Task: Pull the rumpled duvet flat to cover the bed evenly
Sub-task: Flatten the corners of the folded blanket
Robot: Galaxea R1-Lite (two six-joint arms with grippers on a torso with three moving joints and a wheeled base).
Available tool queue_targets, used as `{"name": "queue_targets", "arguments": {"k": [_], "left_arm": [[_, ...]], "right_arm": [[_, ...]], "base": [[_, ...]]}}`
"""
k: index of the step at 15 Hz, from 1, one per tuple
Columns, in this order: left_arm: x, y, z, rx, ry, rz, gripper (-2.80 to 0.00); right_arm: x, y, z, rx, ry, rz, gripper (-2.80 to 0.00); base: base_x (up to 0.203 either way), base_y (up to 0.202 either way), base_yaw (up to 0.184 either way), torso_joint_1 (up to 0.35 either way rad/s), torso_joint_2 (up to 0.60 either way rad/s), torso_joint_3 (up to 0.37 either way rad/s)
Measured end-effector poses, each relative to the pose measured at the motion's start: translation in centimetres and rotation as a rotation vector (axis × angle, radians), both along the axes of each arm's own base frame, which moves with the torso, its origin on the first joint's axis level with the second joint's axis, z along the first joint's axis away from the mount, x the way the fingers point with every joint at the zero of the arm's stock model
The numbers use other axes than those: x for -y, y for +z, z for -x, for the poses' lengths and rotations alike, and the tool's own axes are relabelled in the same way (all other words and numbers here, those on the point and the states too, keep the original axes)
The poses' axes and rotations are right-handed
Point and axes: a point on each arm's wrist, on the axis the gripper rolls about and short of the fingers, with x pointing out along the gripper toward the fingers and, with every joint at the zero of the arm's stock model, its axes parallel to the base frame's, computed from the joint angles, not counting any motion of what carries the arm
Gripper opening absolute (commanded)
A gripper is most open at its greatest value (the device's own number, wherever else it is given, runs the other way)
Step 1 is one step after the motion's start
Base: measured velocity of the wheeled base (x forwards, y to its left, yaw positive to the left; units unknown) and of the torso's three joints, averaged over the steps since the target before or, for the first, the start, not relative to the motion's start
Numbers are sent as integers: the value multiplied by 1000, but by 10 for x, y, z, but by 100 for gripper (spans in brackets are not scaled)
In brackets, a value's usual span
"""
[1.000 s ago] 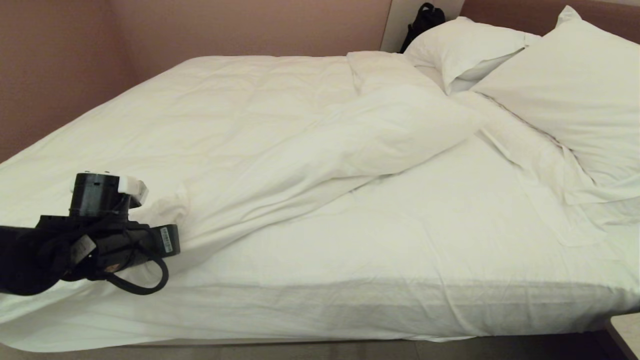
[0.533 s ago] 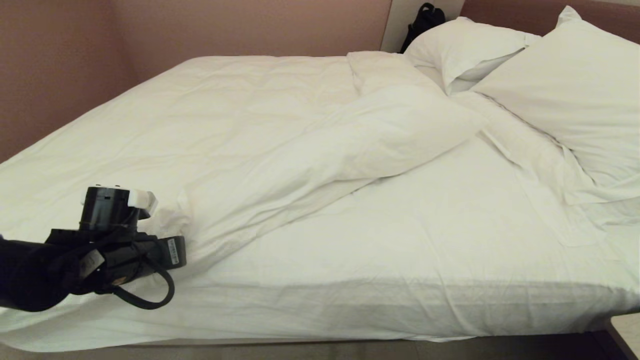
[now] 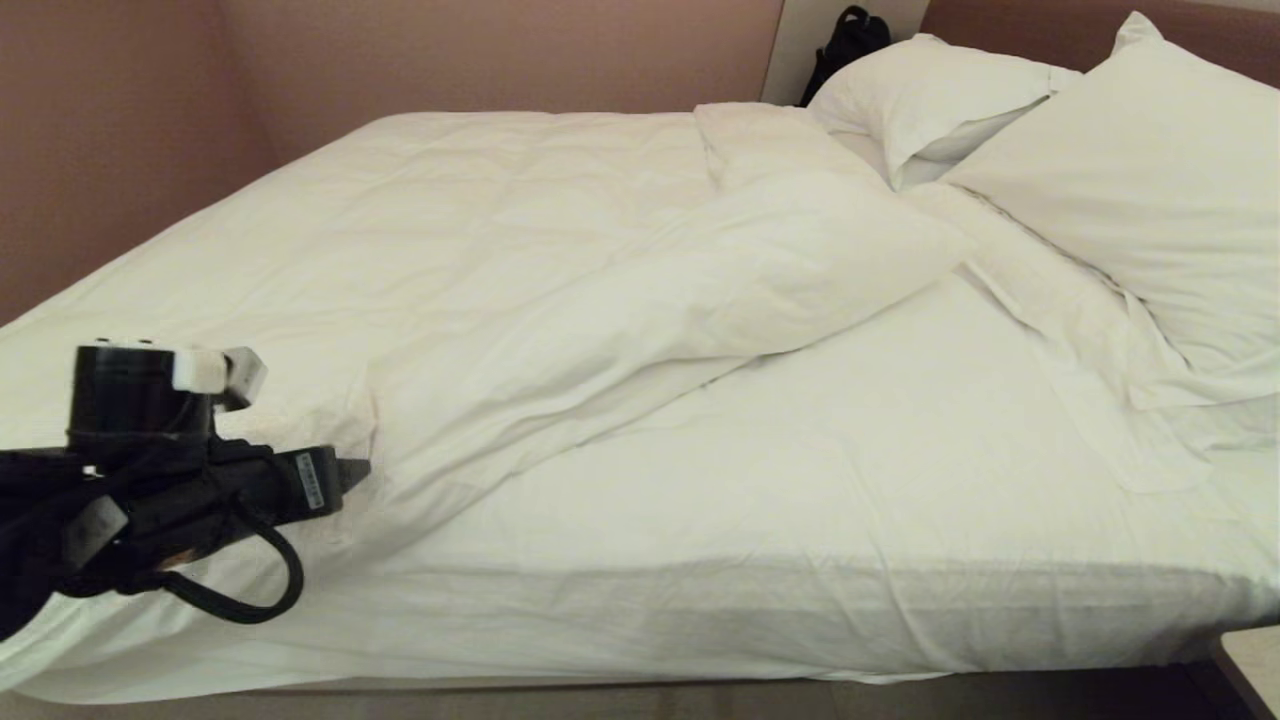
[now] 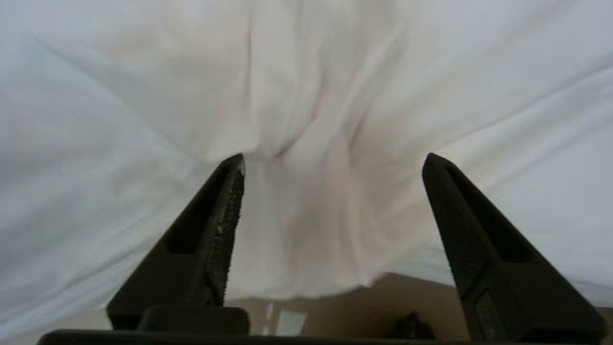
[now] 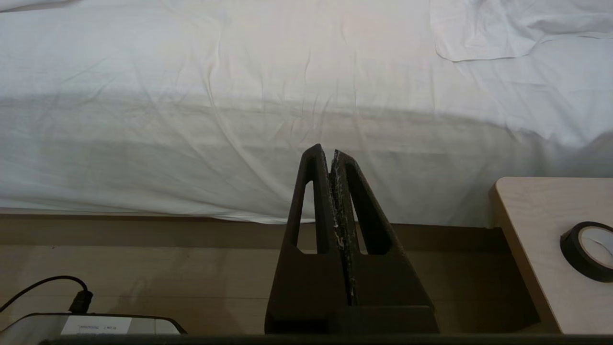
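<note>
Duvet (image 3: 480, 280): spread over far half of bed, from approx 9 to 12 o'clock of head view. Near edge runs diagonal, from a bunched corner at 8 o'clock up to a puffy fold near middle, approx 1 o'clock of centre. Rumpled, not flat.
Duvet corner: hangs over near-left edge of mattress, creased into a pinch just ahead of L gripper; wrist view shows the gathered folds between the spread tips.
Bed (image 3: 800, 620): fills most of view; near side from 5 to 7 o'clock shows sheet-covered mattress side.
Sheet (image 3: 850, 460): bare on near-right half, 3 to 6 o'clock, lightly wrinkled.
Pillows (image 3: 1130, 170): two, at 1 to 2 o'clock, leaning at head end; nearer one overlaps the far one.
L gripper (image 4: 333, 160): at 8 o'clock, low over bed's near-left corner, pointing at the duvet corner. Fingers (image 4: 215, 239) spread wide, released; cloth lies between tips but not pinched.
R gripper (image 5: 331, 153): parked low beside bed, facing mattress side. Fingers pressed together, nothing between them.
Side table (image 5: 531, 239): pale wood, by bed's near-right corner; roll of black tape (image 5: 586, 249) on top.
Black bag (image 3: 845, 40): at 12-1 o'clock, behind far pillow against wall.
Floor (image 5: 167, 268): wood-tone, w/ cable and a white device at R wrist view's edge.
</note>
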Motion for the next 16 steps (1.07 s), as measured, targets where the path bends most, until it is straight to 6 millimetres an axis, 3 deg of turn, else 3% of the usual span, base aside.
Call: {"name": "queue_targets", "arguments": {"k": [6,10,13,14,16], "left_arm": [[-1,92,69,241,-147,-36,0],[-1,121,80,358,-201,-9,0],[0,138,68,417,-193,-2,0],[1,138,61,420,-187,-2,-280],[-3,134,41,415,-156,-4,-280]], "right_arm": [[0,0,0,0,0,0,-280],[0,0,0,0,0,0,-280],[0,0,0,0,-1,0,-280],[0,0,0,0,-1,0,-280],[0,0,0,0,-1,-1,-280]], "base": [[0,0,0,0,0,0],[0,0,0,0,0,0],[0,0,0,0,0,0],[0,0,0,0,0,0],[0,0,0,0,0,0]]}}
